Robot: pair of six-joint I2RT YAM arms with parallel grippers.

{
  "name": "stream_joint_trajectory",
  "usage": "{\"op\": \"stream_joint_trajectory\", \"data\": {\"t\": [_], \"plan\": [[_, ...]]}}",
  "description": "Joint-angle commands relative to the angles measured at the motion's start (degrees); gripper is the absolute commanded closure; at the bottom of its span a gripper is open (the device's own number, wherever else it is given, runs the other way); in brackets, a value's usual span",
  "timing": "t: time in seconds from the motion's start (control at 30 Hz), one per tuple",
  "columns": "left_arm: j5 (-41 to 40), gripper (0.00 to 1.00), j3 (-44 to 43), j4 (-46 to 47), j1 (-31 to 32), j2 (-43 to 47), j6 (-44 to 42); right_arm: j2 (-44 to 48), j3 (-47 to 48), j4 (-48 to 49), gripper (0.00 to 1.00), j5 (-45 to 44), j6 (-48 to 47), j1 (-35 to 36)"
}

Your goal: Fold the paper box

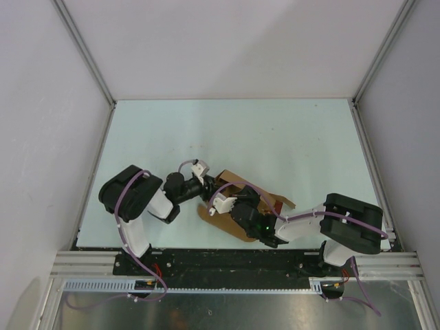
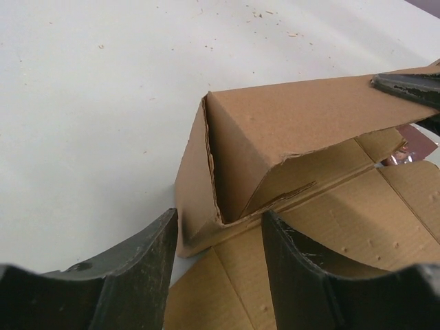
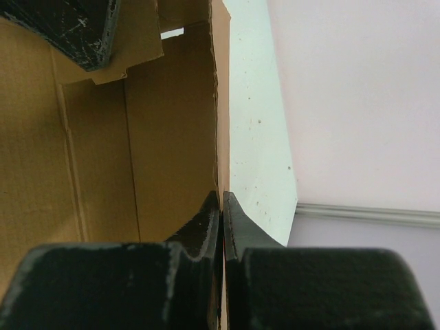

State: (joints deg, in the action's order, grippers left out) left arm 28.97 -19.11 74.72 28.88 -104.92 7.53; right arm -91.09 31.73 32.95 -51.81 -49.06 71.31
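The paper box (image 2: pixel 289 124) is plain kraft brown, with fine corrugation ribs lining its inner face. Under the box, the desk (image 1: pixel 275 137) is pale mint with tiny dark specks. The left pincer (image 2: pixel 220 237) and right pincer (image 3: pixel 222 206) are matte black, scuffed grey. Beside the box, a small item (image 2: pixel 412 146) shows dark red.

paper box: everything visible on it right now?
Brown corrugated-cardboard paper box, part-folded: one long wall raised, a short end flap folded at its corner, other panels flat on the pale table near the arm bases. The right gripper is shut on the raised wall's edge; the left gripper is open, straddling that corner.
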Motion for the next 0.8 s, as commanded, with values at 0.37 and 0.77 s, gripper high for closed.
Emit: {"op": "stream_joint_trajectory", "data": {"t": [0.37, 0.77], "plan": [[0.0, 0.55, -2.9, 15.9, 0.2, -2.4, 4.2, -0.1, -0.8, -5.4, 0.99, 8.9, 6.4, 0.9], [-5.6, 0.49, -0.9, 17.7, 3.4, -1.5, 4.3, -2.6, -0.8, -3.7, 0.99, 5.7, 5.7, 1.4]]}}
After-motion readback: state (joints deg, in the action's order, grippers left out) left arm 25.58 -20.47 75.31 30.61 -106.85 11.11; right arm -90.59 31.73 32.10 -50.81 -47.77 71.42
